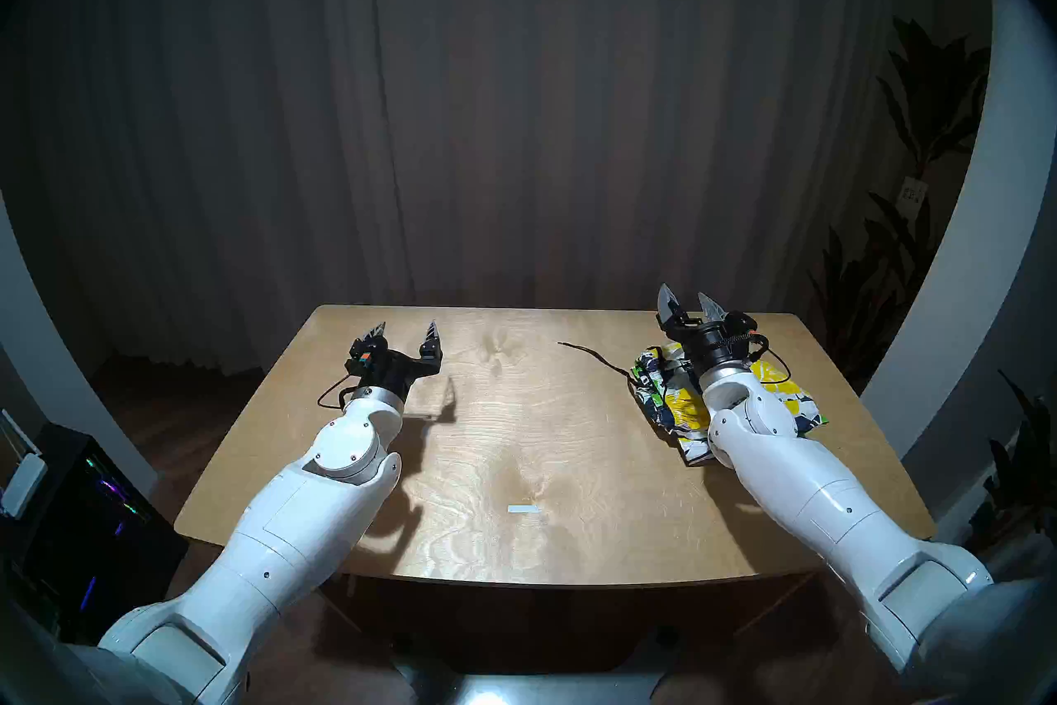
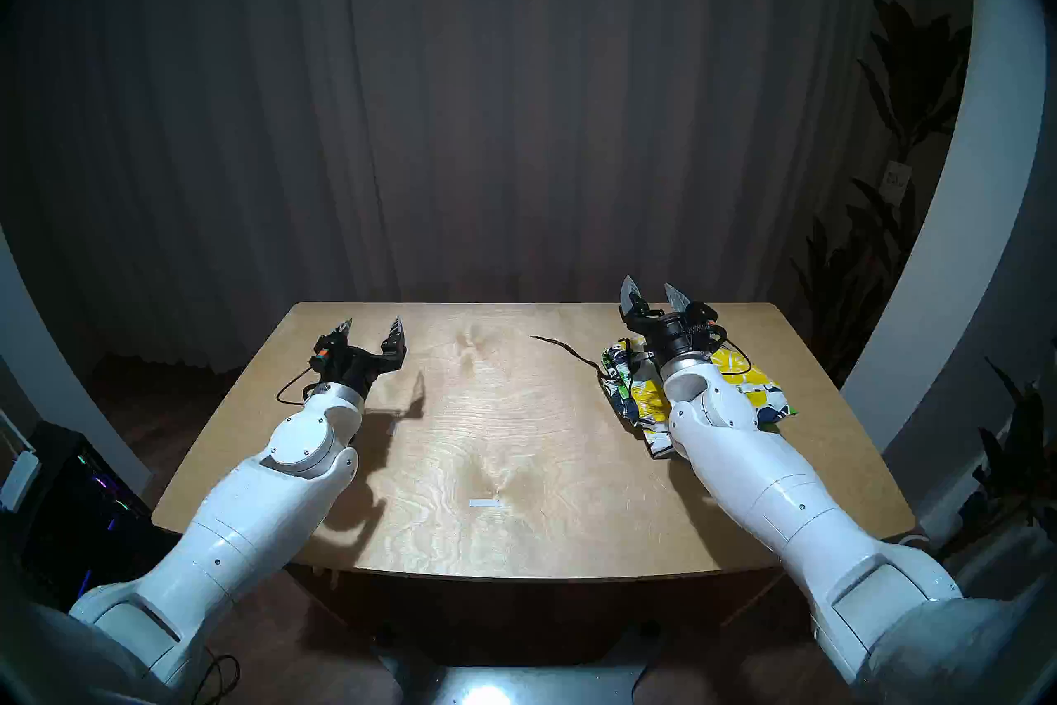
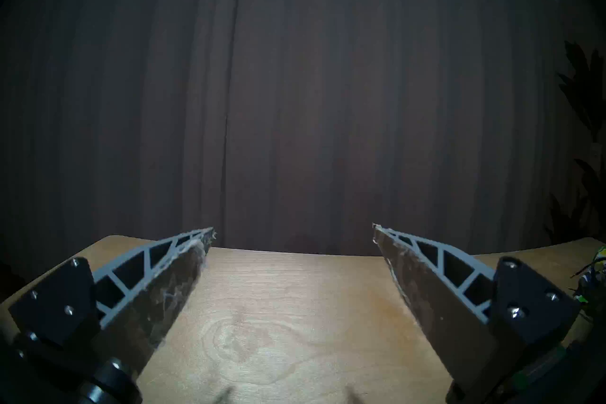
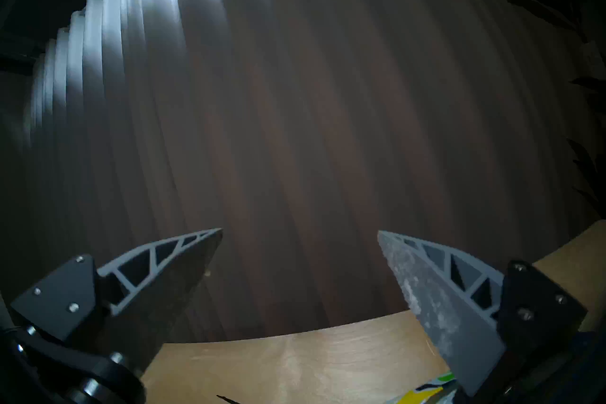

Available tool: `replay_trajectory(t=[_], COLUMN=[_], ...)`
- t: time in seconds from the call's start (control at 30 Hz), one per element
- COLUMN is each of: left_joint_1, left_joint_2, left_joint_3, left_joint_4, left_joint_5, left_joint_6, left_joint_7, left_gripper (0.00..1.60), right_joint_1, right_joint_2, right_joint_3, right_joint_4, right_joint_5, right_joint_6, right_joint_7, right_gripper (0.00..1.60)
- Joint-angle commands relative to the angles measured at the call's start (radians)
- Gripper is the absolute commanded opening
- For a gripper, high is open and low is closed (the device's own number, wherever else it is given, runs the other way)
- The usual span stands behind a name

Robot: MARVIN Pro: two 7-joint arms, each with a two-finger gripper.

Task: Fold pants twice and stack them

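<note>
A folded bundle of flowered pants (image 1: 675,400) (image 2: 635,395), navy with white, green and yellow print, lies at the table's right side, partly under my right arm. Its dark drawstring (image 1: 589,357) (image 2: 563,348) trails left across the wood. A sliver of the print shows at the bottom of the right wrist view (image 4: 426,390) and at the right edge of the left wrist view (image 3: 595,272). My right gripper (image 1: 689,303) (image 2: 652,293) (image 4: 300,231) hovers open above the bundle's far end, empty. My left gripper (image 1: 407,332) (image 2: 372,331) (image 3: 293,229) is open and empty over the table's far left. No grey pair shows.
The wooden table (image 1: 515,458) (image 2: 486,446) carries a small white tape strip (image 1: 523,509) (image 2: 484,503) near its front middle. A dark curtain hangs behind. Plants (image 1: 915,126) stand at the right, and a computer case with coloured lights (image 1: 86,503) sits at the left floor.
</note>
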Motion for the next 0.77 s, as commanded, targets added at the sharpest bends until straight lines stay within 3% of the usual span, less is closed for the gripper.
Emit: replay_trajectory(t=[0.0,0.23,0.73], left_joint_1=[-0.018,-0.018,-0.017], left_joint_2=[0.002,0.003,0.001], left_joint_3=[-0.002,-0.003,-0.006], left_joint_4=[-0.024,-0.027,-0.028], left_joint_5=[0.003,0.003,0.006], left_joint_6=[0.014,0.021,0.022], left_joint_7=[0.003,0.003,0.002], left_gripper=[1.6,1.6,1.6], right_joint_1=[-0.046,-0.067,-0.073], right_joint_2=[0.057,0.075,0.078], right_joint_3=[0.011,0.015,0.018], right_joint_4=[-0.112,-0.164,-0.178], right_joint_5=[-0.028,-0.036,-0.043], right_joint_6=[0.028,0.063,0.078], right_joint_7=[-0.08,-0.135,-0.154], right_gripper=[1.6,1.6,1.6])
